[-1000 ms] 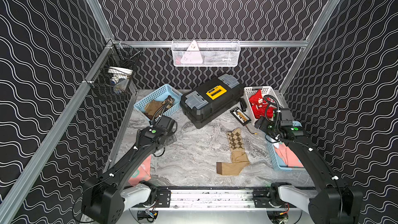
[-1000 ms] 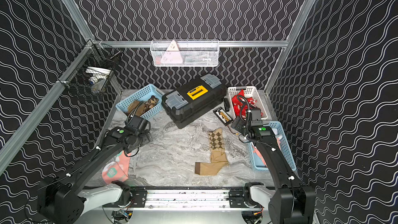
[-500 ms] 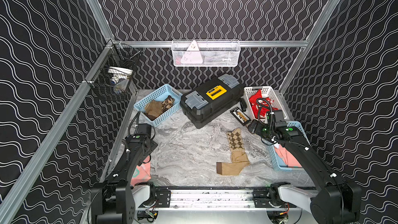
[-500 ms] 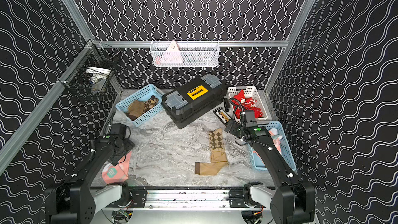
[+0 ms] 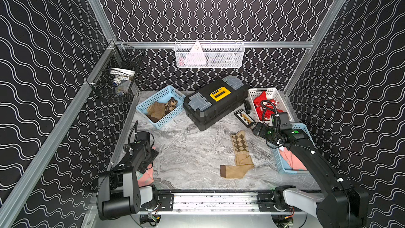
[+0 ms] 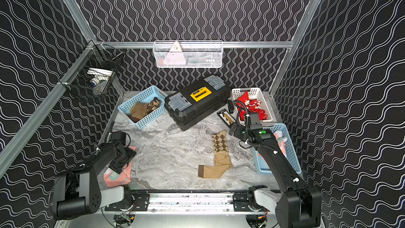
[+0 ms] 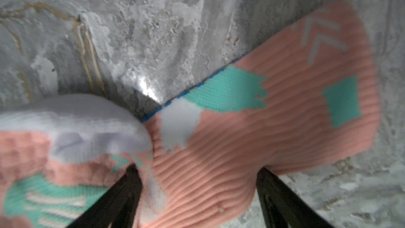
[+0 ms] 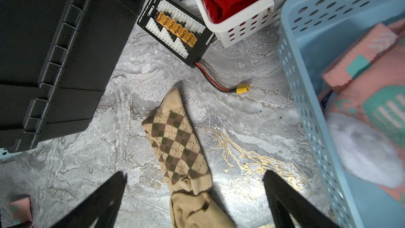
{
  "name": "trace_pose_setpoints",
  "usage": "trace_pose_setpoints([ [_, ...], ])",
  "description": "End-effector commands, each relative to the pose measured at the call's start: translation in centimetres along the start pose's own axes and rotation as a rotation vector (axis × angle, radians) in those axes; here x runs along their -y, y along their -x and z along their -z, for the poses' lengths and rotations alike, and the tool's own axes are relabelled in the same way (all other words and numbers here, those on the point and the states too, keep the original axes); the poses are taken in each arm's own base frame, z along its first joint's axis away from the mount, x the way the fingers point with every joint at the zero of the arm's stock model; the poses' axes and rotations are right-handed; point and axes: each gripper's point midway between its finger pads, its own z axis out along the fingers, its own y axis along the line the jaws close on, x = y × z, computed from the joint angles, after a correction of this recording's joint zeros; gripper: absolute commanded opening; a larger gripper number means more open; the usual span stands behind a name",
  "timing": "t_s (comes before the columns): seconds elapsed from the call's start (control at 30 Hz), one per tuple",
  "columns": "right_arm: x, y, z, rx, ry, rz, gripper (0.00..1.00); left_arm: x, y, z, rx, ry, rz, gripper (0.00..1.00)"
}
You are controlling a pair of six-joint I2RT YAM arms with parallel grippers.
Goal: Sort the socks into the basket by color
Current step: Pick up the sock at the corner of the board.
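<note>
The left pincer [image 7: 196, 168] is lowered onto a salmon-pink sock [image 7: 263, 128] at the near left corner of the desk [image 5: 192, 145]. Its two black fingers [image 7: 122, 194] are seen apart, one at each side of the sock, and the gap between them is filled by the ribbed fabric. Whether the fabric is already pinched cannot be told.

The right pincer [image 8: 194, 173] is spread wide and nothing is held in it. It is placed above a tan argyle sock [image 8: 175, 141], and its fingers are seen clear of the fabric.

The pink sock is knitted in fine ribs, with teal patches, pale chevron marks and a soft whitish padded part. The argyle sock is laid flat right of the desk's middle and bent into an L shape, with brown diamonds on one part and a dark brown end.

Brown socks [image 5: 157, 110] are kept in a light blue perforated basket [image 5: 160, 94] at the far left, and red socks [image 5: 260, 101] in a white basket [image 5: 263, 89] at the far right. More pink socks [image 8: 372, 73] are found in a second blue basket [image 8: 302, 97] just beside the white one. A black hard case [image 5: 214, 106] is set between the far baskets. The desk is patterned like grey marble.
</note>
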Motion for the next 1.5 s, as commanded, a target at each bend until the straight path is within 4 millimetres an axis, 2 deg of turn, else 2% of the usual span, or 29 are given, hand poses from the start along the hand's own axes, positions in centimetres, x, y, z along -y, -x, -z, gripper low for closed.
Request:
trace_pose_setpoints([
  [0.0, -0.1, 0.2, 0.5, 0.008, -0.001, 0.009, 1.0, 1.2, -1.9, -1.6, -0.086, -0.08, 0.052, 0.67],
  [0.23, -0.2, 0.3, 0.7, 0.016, 0.004, 0.007, 1.0, 1.6, -1.8, -1.0, -0.072, -0.126, 0.037, 0.31],
  [0.3, -0.3, 0.2, 0.6, 0.01, 0.014, 0.002, 1.0, 2.1, -1.7, -0.5, -0.07, -0.152, 0.026, 0.16],
  [0.4, -0.6, 0.2, 0.6, 0.009, 0.026, 0.0, 1.0, 2.9, -2.0, 0.0, -0.082, -0.191, 0.0, 0.0],
  [0.67, -2.3, -0.3, 0.7, -0.023, 0.088, 0.021, 0.99, 6.6, -2.9, 3.9, -0.031, -0.312, -0.132, 0.0],
  [0.83, -4.5, -1.0, 0.8, -0.055, 0.164, 0.055, 0.99, 8.0, -3.6, 6.2, -0.009, -0.382, -0.189, 0.0],
  [0.87, -5.1, -1.2, 0.8, -0.065, 0.184, 0.062, 0.99, 8.5, -4.3, 6.7, -0.014, -0.403, -0.226, 0.0],
  [1.23, -13.0, -4.4, 2.1, -0.161, 0.479, 0.209, 0.99, 11.7, -6.2, 11.9, -0.025, -0.619, -0.369, 0.0],
  [1.47, -18.9, -8.0, 3.9, -0.231, 0.677, 0.343, 0.96, 13.8, -7.7, 15.1, -0.074, -0.767, -0.389, 0.0],
])
